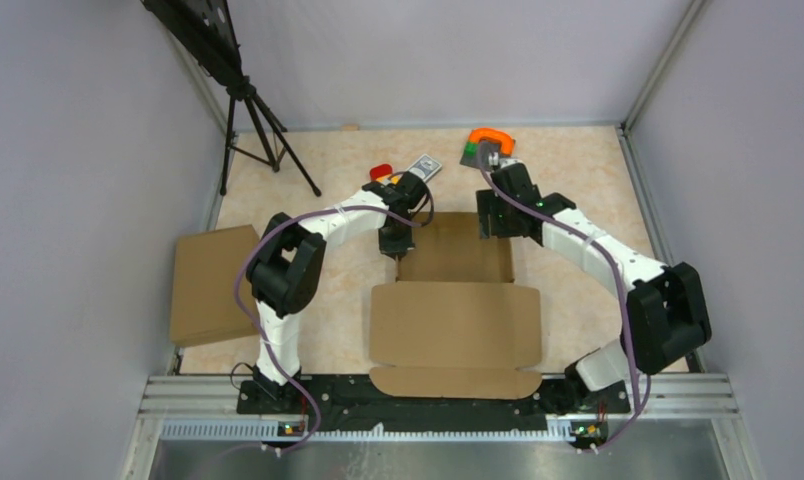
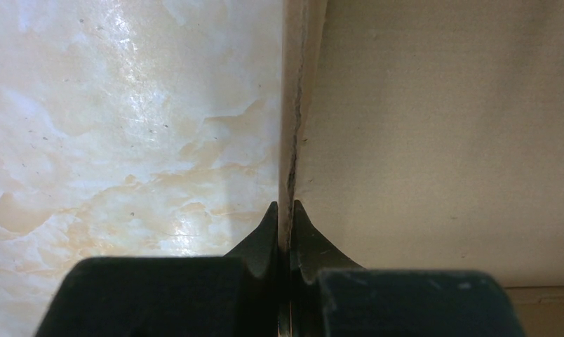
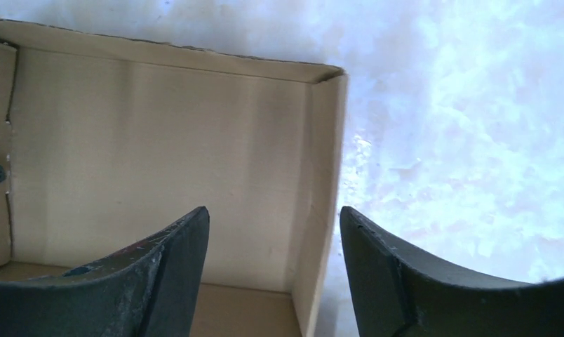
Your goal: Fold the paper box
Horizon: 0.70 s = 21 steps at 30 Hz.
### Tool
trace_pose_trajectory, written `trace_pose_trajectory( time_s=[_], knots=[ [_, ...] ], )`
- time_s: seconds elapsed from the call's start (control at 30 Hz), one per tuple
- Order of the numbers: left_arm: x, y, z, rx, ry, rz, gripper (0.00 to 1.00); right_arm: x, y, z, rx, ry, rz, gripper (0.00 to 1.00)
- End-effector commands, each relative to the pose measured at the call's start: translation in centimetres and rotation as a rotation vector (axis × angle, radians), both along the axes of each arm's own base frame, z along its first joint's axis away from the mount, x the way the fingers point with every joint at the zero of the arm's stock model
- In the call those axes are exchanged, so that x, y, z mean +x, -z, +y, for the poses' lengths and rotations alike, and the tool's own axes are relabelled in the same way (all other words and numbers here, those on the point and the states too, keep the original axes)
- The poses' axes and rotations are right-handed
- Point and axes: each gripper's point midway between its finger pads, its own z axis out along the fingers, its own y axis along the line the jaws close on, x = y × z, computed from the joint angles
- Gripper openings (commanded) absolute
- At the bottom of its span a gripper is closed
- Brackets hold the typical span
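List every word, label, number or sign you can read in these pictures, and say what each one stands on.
No readable text in any view.
The paper box: plain brown cardboard, nothing printed.
The second brown box at the left: plain.
The small grey item at the far side: any marks are too small to read.
The black board on the tripod: nothing legible.
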Motion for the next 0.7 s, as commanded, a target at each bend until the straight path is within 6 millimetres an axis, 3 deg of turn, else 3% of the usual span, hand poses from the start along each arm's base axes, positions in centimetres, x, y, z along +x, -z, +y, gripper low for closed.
trace_pose_trajectory(
  time_s=[0.0,0.2,0.43,0.67],
  knots=[
    [-0.1,-0.1,0.5,0.024,-0.015,0.015,0.0,-0.1,-1.4,-3.1,-0.077,0.067,-0.017,0.72],
    [-0.1,-0.1,0.5,0.021,-0.023,0.011,0.0,-0.6,3.3,-4.4,-0.141,0.096,0.1,0.78],
    [-0.4,0.0,0.6,0.026,-0.032,0.007,0.0,-0.1,7.0,-4.2,-0.168,0.103,0.171,0.64],
    [-0.8,-0.2,0.8,0.017,-0.032,0.008,0.0,0.7,8.7,-4.7,-0.218,0.135,0.183,0.46]
  ],
)
